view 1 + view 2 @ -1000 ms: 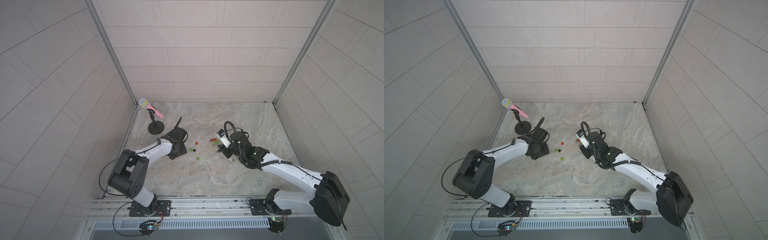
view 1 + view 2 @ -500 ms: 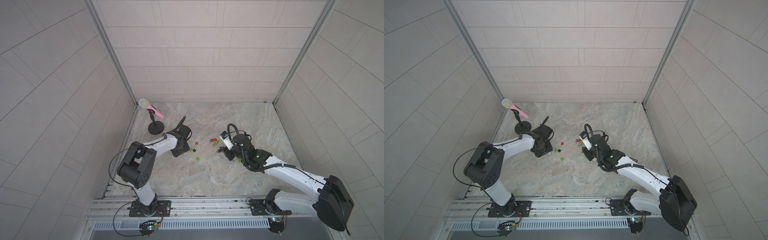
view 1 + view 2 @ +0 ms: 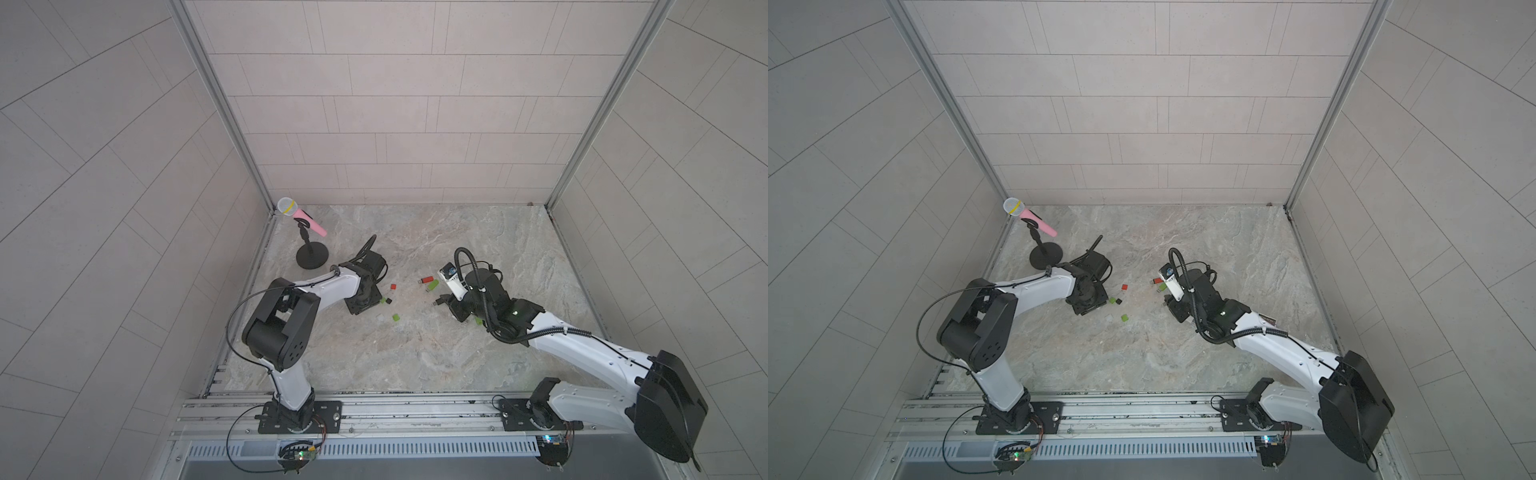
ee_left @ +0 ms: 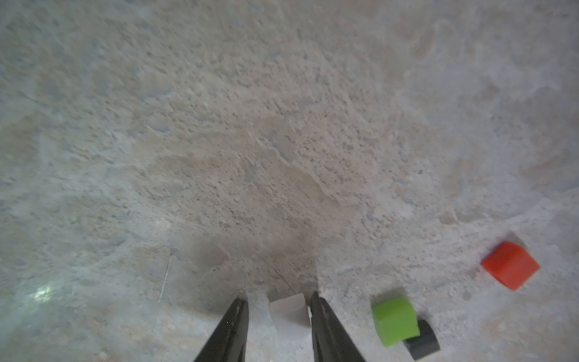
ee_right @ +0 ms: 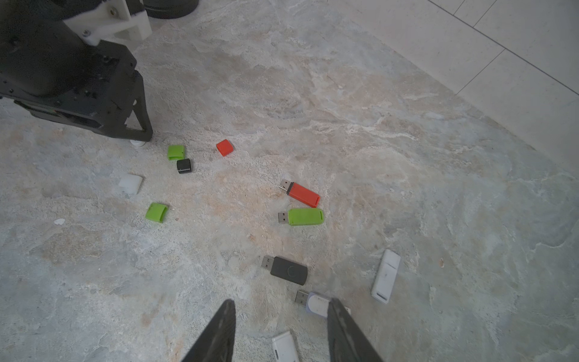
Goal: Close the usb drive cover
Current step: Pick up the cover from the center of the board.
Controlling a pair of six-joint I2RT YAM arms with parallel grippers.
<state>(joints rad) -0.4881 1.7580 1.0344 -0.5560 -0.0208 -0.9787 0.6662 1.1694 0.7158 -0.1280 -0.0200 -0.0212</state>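
Note:
My left gripper [image 4: 277,297] is down at the floor, straddling a small white cover [image 4: 289,313]. One finger touches the cover's side and a gap shows at the other finger, so the jaws stand open. A green cover [image 4: 395,321], a black one [image 4: 421,340] and a red one [image 4: 510,264] lie beside it. My right gripper [image 5: 281,301] hovers open over several usb drives. These include a red one [image 5: 303,195], a green one [image 5: 305,217], a black one [image 5: 288,270] and a lilac-white one [image 5: 316,305], all with bare plugs. In both top views the left gripper [image 3: 365,304] [image 3: 1087,304] hides its cover.
A pink microphone on a black stand [image 3: 311,257] stands at the back left, close behind the left arm. Another white cover [image 5: 130,183] and a second green cover [image 5: 156,212] lie between the arms. Two white drives [image 5: 386,275] [image 5: 285,346] lie near the right gripper. Tiled walls enclose three sides.
The left arm's elbow swung inward and its gripper shifted slightly over the covers, with the jaws narrowing around the white cover. The right arm shifted only slightly.

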